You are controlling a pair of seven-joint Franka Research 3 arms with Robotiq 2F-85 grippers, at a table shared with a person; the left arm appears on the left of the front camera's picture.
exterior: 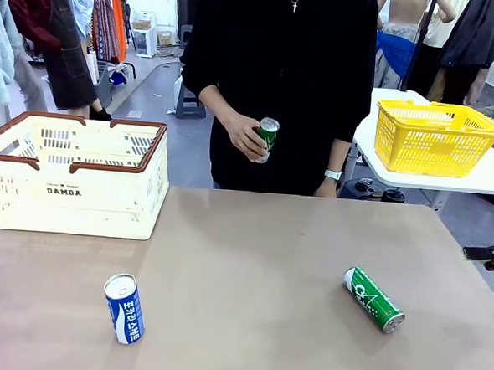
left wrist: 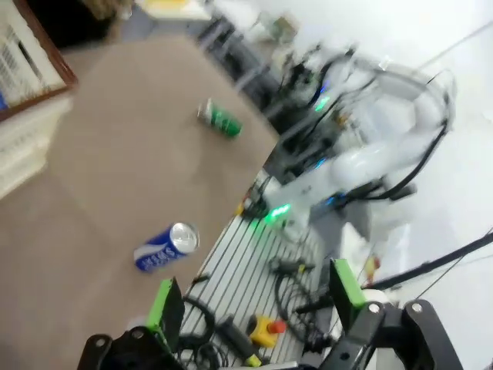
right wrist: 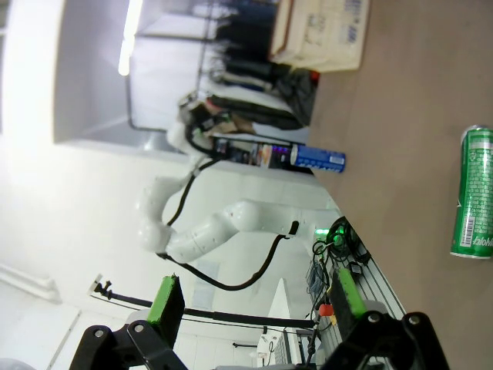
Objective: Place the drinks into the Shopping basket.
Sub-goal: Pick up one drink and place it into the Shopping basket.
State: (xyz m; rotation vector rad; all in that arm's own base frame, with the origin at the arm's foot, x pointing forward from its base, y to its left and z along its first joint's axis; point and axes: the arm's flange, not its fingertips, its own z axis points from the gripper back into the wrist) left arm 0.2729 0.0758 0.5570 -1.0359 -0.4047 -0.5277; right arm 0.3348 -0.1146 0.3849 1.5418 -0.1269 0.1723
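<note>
Basket (exterior: 71,187) sits at the far left corner of the table (exterior: 252,236) with its handles lying down along the rim. That leaves the top open for dropping stuff in, though I can't tell whether anything's in it. Blue can (exterior: 124,309) stands upright well apart from the basket, on the robot's side and a bit right of it. Green can (exterior: 373,299) lies on its side way off to the basket's right, so I'd guess it rolls if nudged. They're probably spread out so each arm gets one. The person beyond the basket's right end has a held can (exterior: 268,134) in one hand (exterior: 243,139), maybe about to set it down. Left gripper (left wrist: 256,297) and right gripper (right wrist: 255,299) both gape wide with nothing between the pads, the left up high and the right by the table's right edge, well apart from the basket.
</note>
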